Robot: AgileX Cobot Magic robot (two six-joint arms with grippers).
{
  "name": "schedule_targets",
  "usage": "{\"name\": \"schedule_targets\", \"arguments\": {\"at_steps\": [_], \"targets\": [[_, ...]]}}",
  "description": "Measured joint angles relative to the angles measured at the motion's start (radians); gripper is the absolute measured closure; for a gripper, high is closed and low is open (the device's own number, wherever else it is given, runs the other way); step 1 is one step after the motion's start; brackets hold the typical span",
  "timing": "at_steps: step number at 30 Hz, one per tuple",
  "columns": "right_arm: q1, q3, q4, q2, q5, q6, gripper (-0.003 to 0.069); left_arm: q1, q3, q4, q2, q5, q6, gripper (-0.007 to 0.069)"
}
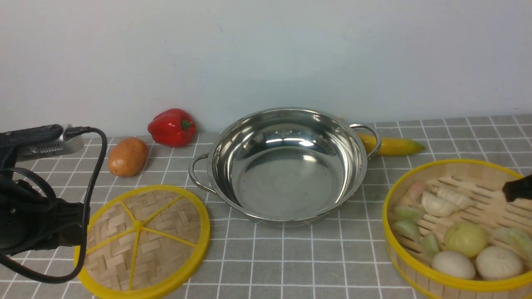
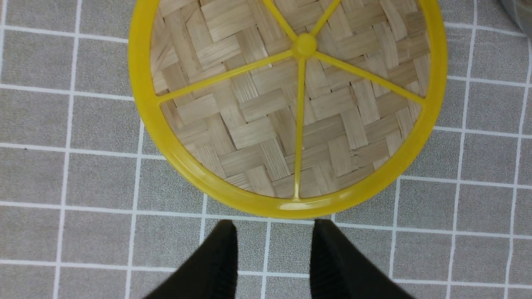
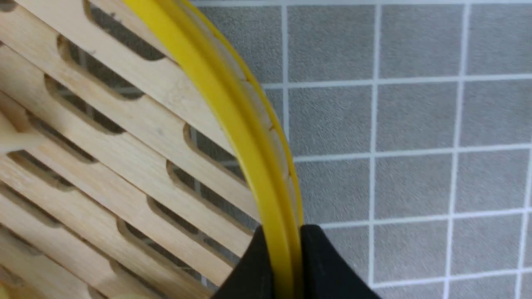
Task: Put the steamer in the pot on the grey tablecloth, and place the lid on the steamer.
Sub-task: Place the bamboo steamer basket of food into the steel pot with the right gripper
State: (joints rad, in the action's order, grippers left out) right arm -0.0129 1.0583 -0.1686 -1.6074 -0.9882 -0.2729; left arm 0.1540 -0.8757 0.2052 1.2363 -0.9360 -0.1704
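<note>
The steamer (image 1: 457,232), a yellow-rimmed bamboo basket with several dumplings and buns inside, is being lifted at the right, just off the grey tablecloth (image 1: 291,257). My right gripper (image 3: 285,232) is shut on the steamer (image 3: 124,137), one finger inside its yellow rim and one outside; in the front view only a black tip of the right gripper (image 1: 517,189) shows. The empty steel pot (image 1: 286,162) stands in the middle. The woven lid (image 1: 143,241) lies flat at the left. My left gripper (image 2: 274,226) hovers open just short of the lid (image 2: 291,104), holding nothing.
A red bell pepper (image 1: 172,126) and a brown potato (image 1: 128,156) lie behind the lid. A banana (image 1: 392,145) lies behind the pot's right handle. The left arm with its cable (image 1: 37,199) fills the left edge. A pale wall stands close behind.
</note>
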Motion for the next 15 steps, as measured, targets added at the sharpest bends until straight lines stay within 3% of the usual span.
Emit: {"name": "schedule_targets", "arguments": {"at_steps": [9,15], "targets": [[0.033,0.214,0.211,0.015,-0.080,0.108,0.0592,0.000,0.000,0.000,0.000,0.000,0.000,0.0382],[0.206,0.535,0.254,-0.162,-0.125,0.087,0.0592,0.000,0.000,0.000,0.000,0.000,0.000,0.0382]]}}
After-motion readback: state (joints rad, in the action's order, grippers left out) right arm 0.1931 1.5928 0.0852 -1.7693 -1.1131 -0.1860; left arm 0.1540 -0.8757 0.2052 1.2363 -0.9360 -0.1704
